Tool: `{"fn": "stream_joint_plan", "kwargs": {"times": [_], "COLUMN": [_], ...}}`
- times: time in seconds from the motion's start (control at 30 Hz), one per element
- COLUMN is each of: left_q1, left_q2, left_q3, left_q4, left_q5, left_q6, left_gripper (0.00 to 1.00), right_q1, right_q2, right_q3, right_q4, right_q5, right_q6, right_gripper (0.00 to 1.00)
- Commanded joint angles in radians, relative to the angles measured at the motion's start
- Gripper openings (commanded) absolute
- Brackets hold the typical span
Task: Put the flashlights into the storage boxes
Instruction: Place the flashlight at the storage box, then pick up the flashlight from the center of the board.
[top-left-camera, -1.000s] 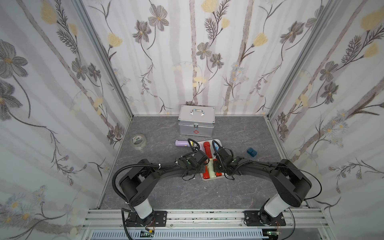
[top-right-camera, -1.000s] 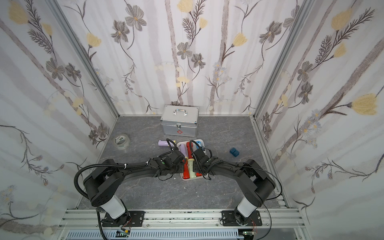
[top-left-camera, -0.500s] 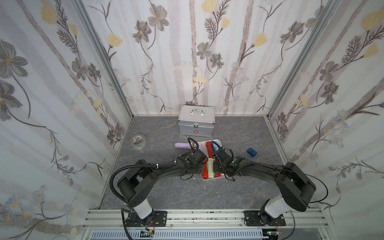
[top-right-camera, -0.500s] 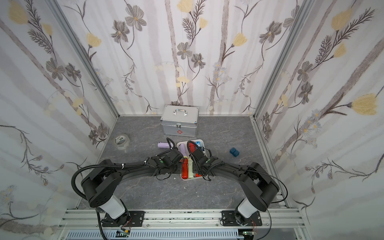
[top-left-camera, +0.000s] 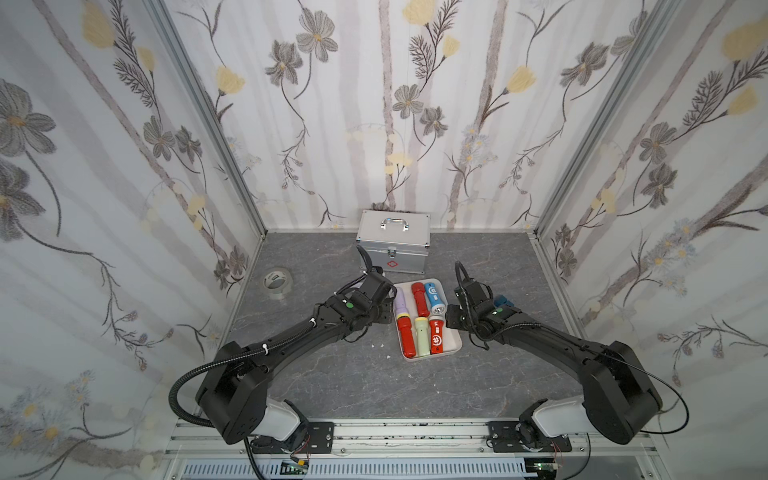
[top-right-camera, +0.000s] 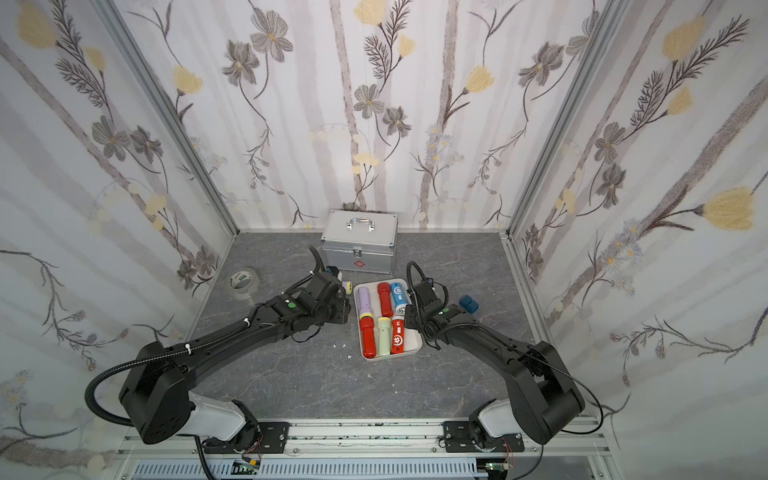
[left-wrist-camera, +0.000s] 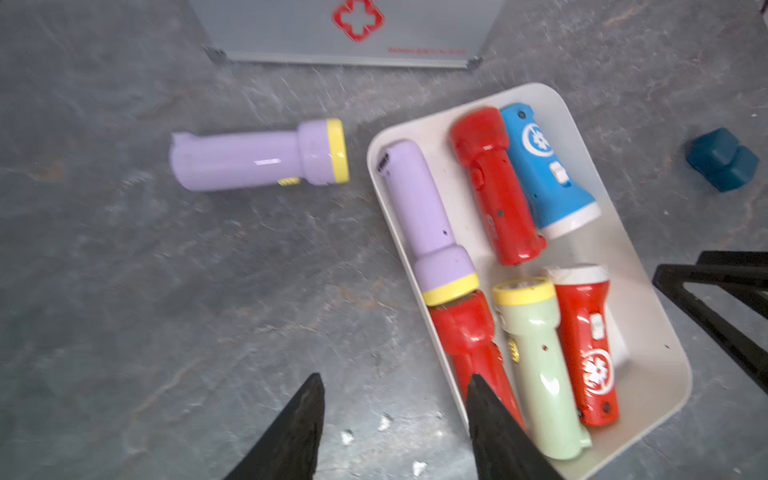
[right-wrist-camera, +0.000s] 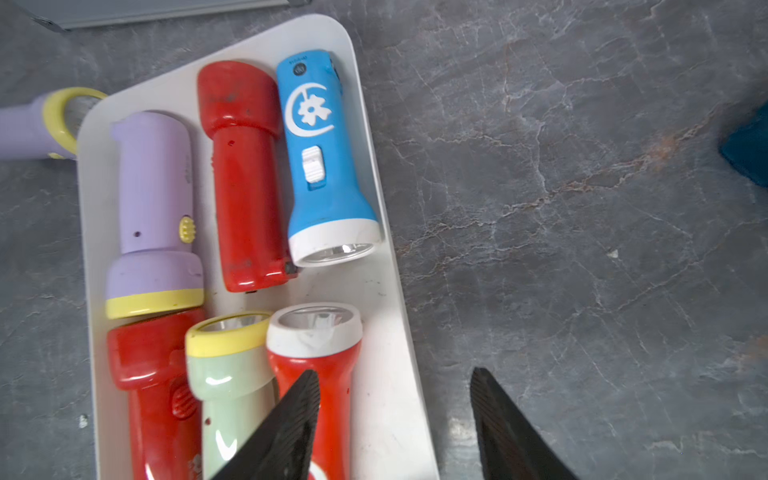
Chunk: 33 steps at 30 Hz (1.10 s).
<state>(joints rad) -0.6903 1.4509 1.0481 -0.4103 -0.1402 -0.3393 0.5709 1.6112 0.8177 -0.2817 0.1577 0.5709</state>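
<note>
- A shallow white rectangular plastic tray (top-left-camera: 454, 337) lies on the grey marbled tabletop (top-left-camera: 374, 386). Six torches lie inside it in two rows of three.
- Far row of the tray: a lilac torch with a yellow collar (left-wrist-camera: 419, 208) lies along the wall on the left arm's side. A plain red torch (left-wrist-camera: 494, 187) is in the middle, and a blue torch with a white collar (left-wrist-camera: 544, 170) lies by the opposite wall.
- Near row of the tray: a second plain red torch (left-wrist-camera: 469, 345) has its head against the lilac one's collar. A pale green torch with a yellow collar (left-wrist-camera: 536, 365) is in the middle, beside a red torch with a white collar (left-wrist-camera: 586, 345).
- A second lilac torch (left-wrist-camera: 253, 160) lies on its side on the tabletop, outside the tray. It is just beside the far corner on the left arm's side, its yellow collar towards the tray with a narrow gap between.
- The left tool (left-wrist-camera: 395, 380) has its jaws apart and holds nothing. One finger is over the tabletop beside the tray, the other over the tray's edge by the near red torch.
- The right tool (right-wrist-camera: 395, 374) also stands parted and empty, astride the tray's opposite long wall.
- A silver metal case with a red cross (top-left-camera: 394, 245) stands beyond the tray's far end.
- A dark-blue block (top-right-camera: 469, 304) lies near the tray on the right arm's side.
- A roll of tape (top-left-camera: 277, 282) sits well apart from the tray.
</note>
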Motion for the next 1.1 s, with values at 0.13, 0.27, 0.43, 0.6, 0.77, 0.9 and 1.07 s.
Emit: {"fn": "stream_joint_plan", "kwargs": {"times": [0.13, 0.27, 0.43, 0.6, 0.77, 0.9, 1.07], "left_q1": [0.131, 0.188, 0.275, 0.276, 0.279, 0.28, 0.282], "left_q2": [0.227, 0.365, 0.459, 0.511, 0.536, 0.534, 0.507], "left_q3": [0.275, 0.428, 0.507, 0.501, 0.51, 0.479, 0.361], "left_q4": [-0.177, -0.323, -0.358, -0.317, -0.291, -0.228, -0.07], "left_q5": [-0.004, 0.084, 0.154, 0.214, 0.28, 0.303, 0.303], "left_q6": [0.424, 0.593, 0.612, 0.7, 0.826, 0.932, 1.094], "left_gripper": [0.6, 0.58, 0.63, 0.67, 0.68, 0.71, 0.74], "right_q1": [-0.019, -0.019, -0.019, -0.007, 0.009, 0.008, 0.008], "right_q2": [0.121, 0.151, 0.131, 0.07, -0.006, -0.056, -0.07], "right_q3": [0.014, 0.018, -0.024, -0.118, -0.182, -0.181, -0.162], "right_q4": [0.066, 0.075, 0.075, 0.097, 0.121, 0.111, 0.094], "right_q5": [-0.031, -0.031, -0.024, -0.056, -0.083, -0.093, -0.094], "right_q6": [-0.062, -0.054, -0.006, 0.042, 0.071, 0.06, 0.046], "right_gripper": [0.6, 0.52, 0.32, 0.22, 0.22, 0.23, 0.24]}}
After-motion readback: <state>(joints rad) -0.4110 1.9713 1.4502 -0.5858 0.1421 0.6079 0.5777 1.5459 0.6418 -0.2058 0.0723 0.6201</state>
